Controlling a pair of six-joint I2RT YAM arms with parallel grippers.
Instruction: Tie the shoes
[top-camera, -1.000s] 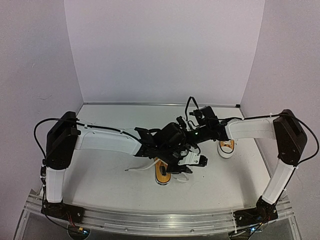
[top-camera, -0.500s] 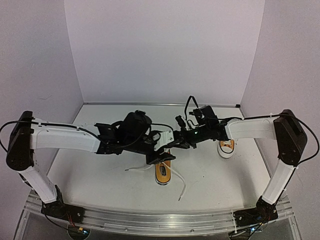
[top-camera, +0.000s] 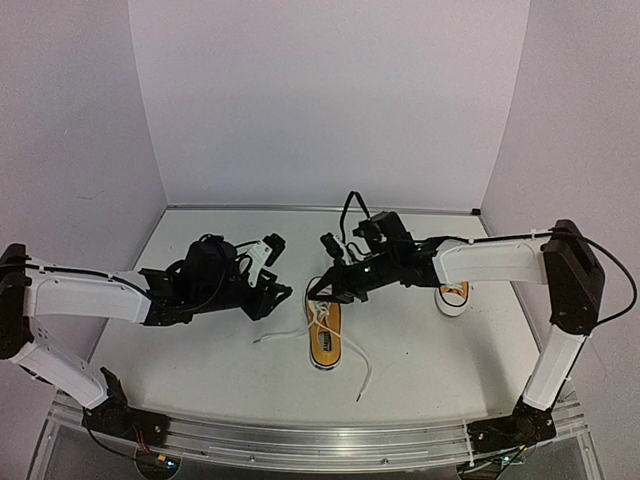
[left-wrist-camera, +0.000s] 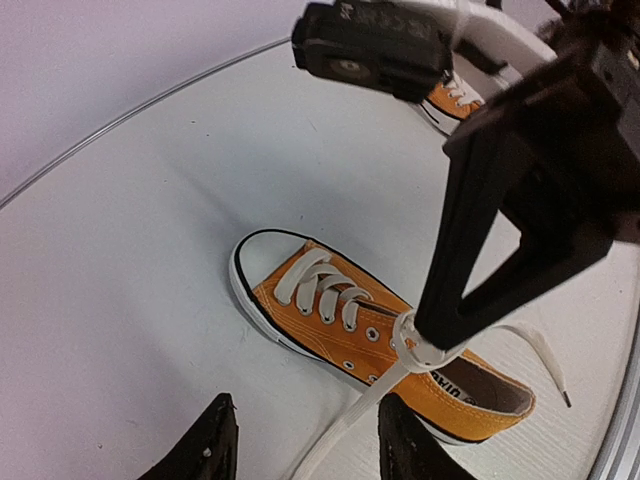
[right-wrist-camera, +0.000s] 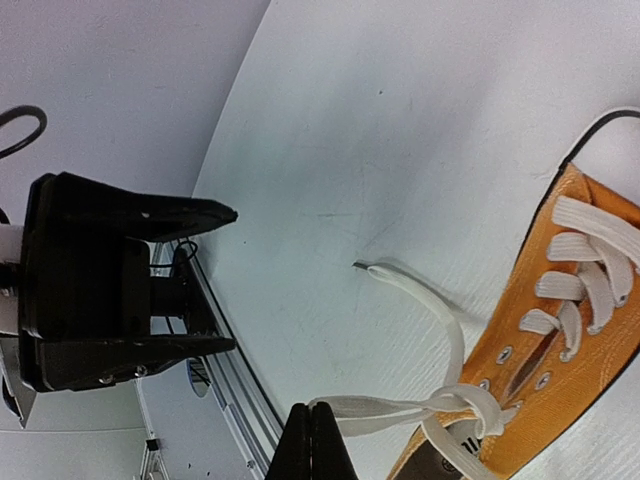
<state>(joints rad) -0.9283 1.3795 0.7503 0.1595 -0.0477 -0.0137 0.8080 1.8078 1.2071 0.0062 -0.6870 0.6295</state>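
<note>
The near shoe (top-camera: 324, 340) was set close to the middle of the surface (top-camera: 200, 360), its long axis running away from the arm bases, toe at the far end and heel opening toward the near edge. The other shoe (top-camera: 452, 298) was seen well apart to the right, partly hidden behind the right arm. The right fingers (right-wrist-camera: 310, 442) were closed on a loop of the white lace (right-wrist-camera: 400, 405) just above the eyelets, so that the half-made knot was held up off the tongue. The left fingers (top-camera: 270, 275) were spread, nothing gripped, and were placed to the shoe's left, clear of it. One free strand (top-camera: 272, 337) was trailed leftward across the surface, below the left fingers, and a second was trailed toward the near edge. The left strand was judged the likely next grasp, with the left arm the nearer one.
</note>
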